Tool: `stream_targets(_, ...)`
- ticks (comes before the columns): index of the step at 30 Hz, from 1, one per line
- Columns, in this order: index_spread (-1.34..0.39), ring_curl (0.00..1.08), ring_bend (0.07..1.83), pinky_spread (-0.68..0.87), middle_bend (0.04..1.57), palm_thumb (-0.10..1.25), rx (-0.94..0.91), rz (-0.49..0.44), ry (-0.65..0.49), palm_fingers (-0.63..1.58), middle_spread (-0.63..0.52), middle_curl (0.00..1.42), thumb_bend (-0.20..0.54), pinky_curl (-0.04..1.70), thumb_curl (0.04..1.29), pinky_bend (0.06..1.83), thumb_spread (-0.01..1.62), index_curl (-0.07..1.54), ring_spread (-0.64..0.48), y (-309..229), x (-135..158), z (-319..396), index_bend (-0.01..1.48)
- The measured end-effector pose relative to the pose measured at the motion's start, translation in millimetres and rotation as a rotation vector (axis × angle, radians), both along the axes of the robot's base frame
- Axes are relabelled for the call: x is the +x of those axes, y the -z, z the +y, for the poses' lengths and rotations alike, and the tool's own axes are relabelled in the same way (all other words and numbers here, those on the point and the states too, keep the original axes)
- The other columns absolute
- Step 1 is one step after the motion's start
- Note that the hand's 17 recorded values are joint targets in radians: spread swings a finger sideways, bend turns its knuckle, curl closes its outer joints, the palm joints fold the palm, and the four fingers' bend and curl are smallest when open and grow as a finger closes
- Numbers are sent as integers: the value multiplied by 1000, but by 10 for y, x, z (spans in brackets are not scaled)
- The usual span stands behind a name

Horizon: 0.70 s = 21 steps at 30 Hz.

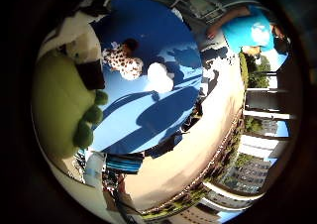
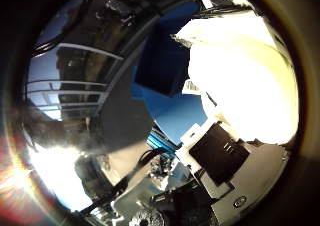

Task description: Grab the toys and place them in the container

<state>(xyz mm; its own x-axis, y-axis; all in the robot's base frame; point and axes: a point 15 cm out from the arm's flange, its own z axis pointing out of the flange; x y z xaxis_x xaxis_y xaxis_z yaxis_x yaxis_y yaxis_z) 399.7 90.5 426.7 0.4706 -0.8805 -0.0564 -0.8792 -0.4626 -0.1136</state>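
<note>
In the little finger side palm view a green plush toy (image 1: 61,97) with rounded toes fills one side, close to the palm. Beyond it a white toy with black spots (image 1: 121,58) and a round white toy (image 1: 158,77) lie on a blue surface (image 1: 163,31), with dark shadows across it. In the thumb side palm view a large pale cream shape (image 2: 245,81) sits very close to the palm, over the same blue surface (image 2: 165,76). Black and white parts of my hand (image 2: 220,154) show beside it. I cannot see how the fingers stand.
A tan edge (image 1: 203,135) borders the blue surface. A person in a blue shirt (image 1: 248,31) is beyond it. Buildings (image 1: 253,150) and a metal railing (image 2: 70,81) stand around, with strong sun glare in the thumb side view.
</note>
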Motion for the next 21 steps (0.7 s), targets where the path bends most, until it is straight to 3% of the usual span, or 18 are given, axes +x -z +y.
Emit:
stream_targets(5, -766, 873, 1596, 114, 1242, 1035, 23, -3, -88, 698, -323, 1286, -11, 723, 846, 1775, 1092, -4, -139, -67, 49, 925, 1434)
stream_targets(12, -744, 866, 1617, 111, 1248, 911, 52, 81, -119, 651, -319, 1292, -34, 755, 816, 1778, 1115, -18, -138, 451, 371, 1801, 1483)
stream_targets(15, -748, 853, 1623, 117, 1245, 887, 33, 128, -119, 566, -314, 1270, -34, 760, 781, 1751, 1122, -30, -120, 754, 450, 2011, 1422)
stream_targets(18, -668, 773, 1531, 171, 1168, 833, 19, 159, -118, 579, -288, 1184, -44, 718, 727, 1688, 1124, -16, -42, 894, 436, 2079, 1358)
stream_targets(19, -600, 745, 1459, 192, 1102, 813, 15, 167, -121, 504, -272, 1138, -44, 705, 711, 1649, 1123, -4, -4, 929, 422, 2094, 1327)
stream_targets(21, -452, 713, 1336, 248, 876, 776, 1, 192, -129, 67, -225, 1026, -44, 711, 677, 1607, 1122, -6, 68, 1005, 373, 2112, 1133)
